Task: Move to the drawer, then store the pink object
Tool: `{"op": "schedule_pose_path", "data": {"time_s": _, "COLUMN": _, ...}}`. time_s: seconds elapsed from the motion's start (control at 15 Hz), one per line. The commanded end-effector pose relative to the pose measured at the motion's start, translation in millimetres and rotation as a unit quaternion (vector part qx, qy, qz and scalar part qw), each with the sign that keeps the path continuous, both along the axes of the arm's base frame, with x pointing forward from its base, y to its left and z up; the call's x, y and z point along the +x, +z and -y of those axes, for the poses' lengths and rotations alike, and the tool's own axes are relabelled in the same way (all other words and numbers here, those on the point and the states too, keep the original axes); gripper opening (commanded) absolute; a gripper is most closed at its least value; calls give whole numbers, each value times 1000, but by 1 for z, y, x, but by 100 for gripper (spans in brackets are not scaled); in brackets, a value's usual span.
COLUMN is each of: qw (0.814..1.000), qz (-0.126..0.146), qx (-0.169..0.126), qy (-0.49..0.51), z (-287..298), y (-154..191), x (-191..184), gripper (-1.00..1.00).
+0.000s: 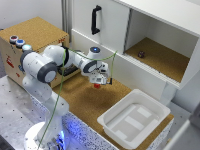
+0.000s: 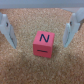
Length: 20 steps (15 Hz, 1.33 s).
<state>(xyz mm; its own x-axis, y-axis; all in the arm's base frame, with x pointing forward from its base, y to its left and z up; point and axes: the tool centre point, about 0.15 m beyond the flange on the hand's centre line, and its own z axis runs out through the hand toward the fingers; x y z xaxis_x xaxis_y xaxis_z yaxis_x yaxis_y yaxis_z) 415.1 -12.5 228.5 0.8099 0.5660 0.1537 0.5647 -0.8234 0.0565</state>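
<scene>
Pincer (image 1: 103, 80) hangs spread over the cork desk (image 1: 85, 102), holding nothing. Pink object (image 2: 44, 44), a cube marked N, sits on the cork between the two fingers (image 2: 76, 24), touching neither. From the exterior view it shows just under the pincer. White tub (image 1: 132, 120) lies at 4 o'clock from it.

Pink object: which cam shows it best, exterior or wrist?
Wrist view. The pink object sits close and centered on the cork, a cube with an N on top, between the open gripper fingers. The exterior view shows only a small reddish speck beneath the gripper.
</scene>
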Motion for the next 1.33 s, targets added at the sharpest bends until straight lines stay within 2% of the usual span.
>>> {"op": "schedule_pose_path", "data": {"time_s": 0.0, "qw": 999, "qz": -24, "qx": -18, "qy": -23, "z": -3, "y": -32, "x": 29, "gripper": 100}}
{"op": "schedule_pose_path", "data": {"time_s": 0.07, "qw": 999, "qz": -32, "qx": -16, "qy": -31, "z": -3, "y": -35, "x": 33, "gripper": -100}}
{"op": "schedule_pose_path", "data": {"time_s": 0.47, "qw": 999, "qz": -25, "qx": -13, "qy": -44, "z": -9, "y": -23, "x": 30, "gripper": -100}}
{"op": "schedule_pose_path", "data": {"time_s": 0.73, "qw": 998, "qz": -19, "qx": -23, "qy": -55, "z": -13, "y": -11, "x": 24, "gripper": -100}}
{"op": "schedule_pose_path", "data": {"time_s": 1.13, "qw": 996, "qz": 5, "qx": -25, "qy": -83, "z": -21, "y": 49, "x": 14, "gripper": -100}}
{"op": "schedule_pose_path", "data": {"time_s": 1.27, "qw": 996, "qz": 14, "qx": -21, "qy": -91, "z": -27, "y": 81, "x": 14, "gripper": -100}}
